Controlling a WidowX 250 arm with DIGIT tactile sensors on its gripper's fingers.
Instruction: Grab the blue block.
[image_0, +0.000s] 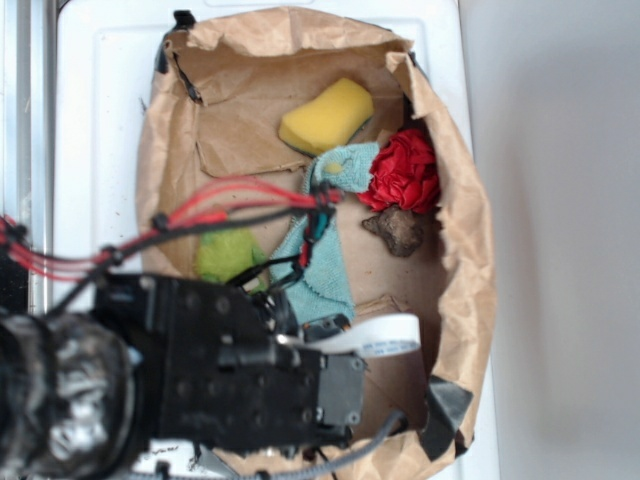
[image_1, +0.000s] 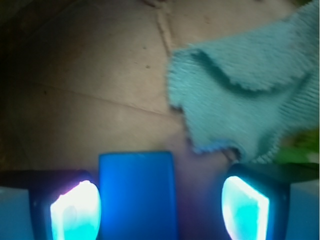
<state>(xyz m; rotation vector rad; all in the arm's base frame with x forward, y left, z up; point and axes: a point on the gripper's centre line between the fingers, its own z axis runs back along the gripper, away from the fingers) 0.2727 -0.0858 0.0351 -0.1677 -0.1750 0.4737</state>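
- From the exterior view I see my black arm (image_0: 200, 370) filling the lower left corner, reaching to the right over the crumpled brown paper lining (image_0: 460, 210) that sits on a white tabletop (image_0: 100, 80).
- Red and black cables (image_0: 230, 205) loop from the arm up over the middle of the paper.
- In the wrist view the pincer (image_1: 160, 205) is spread wide, its two fingers (image_1: 75, 210) glowing cyan at the bottom corners of the picture.
- The flat, bright blue rectangular block (image_1: 136, 195) lies on the brown paper between the fingers, closer to the one on the picture's left, with a gap on each side; neither finger touches it.
- In the exterior view I cannot see the blue block; the arm covers that spot.
- A pale teal fuzzy cloth (image_1: 245, 95) lies crumpled beyond the block, toward the upper right of the wrist view, apart from it.
- Farther back in the exterior view I see a yellow sponge (image_0: 326, 115), a red crumpled fabric piece (image_0: 405, 170) just beside the cloth, a dark brown lump (image_0: 395, 230) below the red piece, and a green fuzzy thing (image_0: 228, 255) partly under the cables.
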